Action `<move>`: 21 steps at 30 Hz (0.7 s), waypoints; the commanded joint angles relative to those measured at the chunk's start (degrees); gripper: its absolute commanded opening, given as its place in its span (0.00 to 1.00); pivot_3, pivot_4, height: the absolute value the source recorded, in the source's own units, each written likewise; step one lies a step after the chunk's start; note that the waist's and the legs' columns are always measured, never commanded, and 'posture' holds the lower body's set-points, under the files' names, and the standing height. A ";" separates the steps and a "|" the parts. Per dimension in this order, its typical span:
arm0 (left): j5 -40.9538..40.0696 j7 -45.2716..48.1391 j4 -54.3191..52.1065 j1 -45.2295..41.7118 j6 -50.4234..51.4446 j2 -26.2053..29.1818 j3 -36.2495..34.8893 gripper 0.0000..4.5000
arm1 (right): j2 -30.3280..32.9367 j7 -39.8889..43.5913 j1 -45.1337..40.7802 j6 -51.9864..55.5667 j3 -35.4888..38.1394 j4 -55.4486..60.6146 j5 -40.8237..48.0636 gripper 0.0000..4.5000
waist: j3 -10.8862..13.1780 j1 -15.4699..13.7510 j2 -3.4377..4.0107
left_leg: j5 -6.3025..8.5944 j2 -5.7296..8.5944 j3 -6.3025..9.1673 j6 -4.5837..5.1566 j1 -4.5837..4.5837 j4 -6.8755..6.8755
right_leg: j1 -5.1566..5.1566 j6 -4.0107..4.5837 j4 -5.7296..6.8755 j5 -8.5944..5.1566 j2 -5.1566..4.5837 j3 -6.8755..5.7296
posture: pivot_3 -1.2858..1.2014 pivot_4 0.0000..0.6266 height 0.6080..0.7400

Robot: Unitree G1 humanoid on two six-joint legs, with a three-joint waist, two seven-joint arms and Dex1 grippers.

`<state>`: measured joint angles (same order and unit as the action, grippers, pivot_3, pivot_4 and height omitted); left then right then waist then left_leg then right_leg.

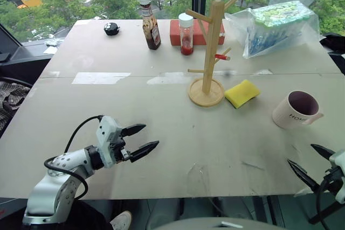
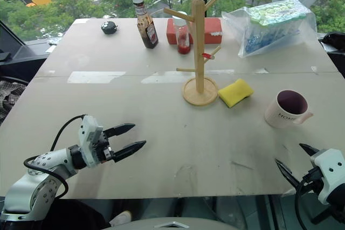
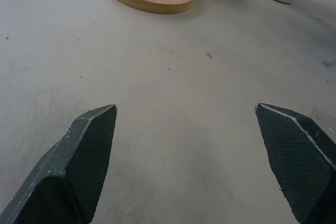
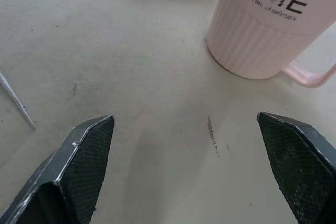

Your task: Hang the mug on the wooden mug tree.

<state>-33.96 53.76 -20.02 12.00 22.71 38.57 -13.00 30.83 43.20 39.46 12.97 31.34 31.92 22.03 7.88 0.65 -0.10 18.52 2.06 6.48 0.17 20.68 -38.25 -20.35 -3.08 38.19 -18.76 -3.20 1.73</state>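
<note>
Before the window's treetops, on the grey table (image 1: 161, 133), the mug (image 1: 296, 110) stands upright right of the wooden mug tree (image 1: 210, 47). Both my right gripper (image 2: 297, 164) and left gripper (image 1: 142, 139) gape empty. Its handle faces right; a misjudged pinch could tip it.

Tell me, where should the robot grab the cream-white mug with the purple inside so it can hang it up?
Probably by the rim and wall of the cream-white ceramic mug, on the side away from its handle. It stands upright with its mouth open upward and its handle pointing toward the robot's right, so the open right gripper, just in front of it, could pinch the near wall from above. That leaves the handle loop free for a peg on the wooden mug tree.
</note>
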 commanded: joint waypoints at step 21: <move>-14.08 6.97 -18.21 -12.07 7.84 5.67 5.18 0.97 | -7.20 -25.85 -26.20 5.67 2.83 -17.35 -1.63 0.98 | -0.02 0.19 0.26 | -0.01 0.01 -0.02 -0.01 0.02 0.04 | 0.01 0.02 -0.07 0.01 0.09 0.00 | 0.52 0.24 1.00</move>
<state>-46.61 61.10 -36.13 -0.35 30.67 43.59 -6.25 23.45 17.93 13.94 18.84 33.01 14.29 19.28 7.87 0.85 0.16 18.52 2.07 6.46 0.17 20.70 -38.21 -20.34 -3.07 38.13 -18.75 -3.11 1.73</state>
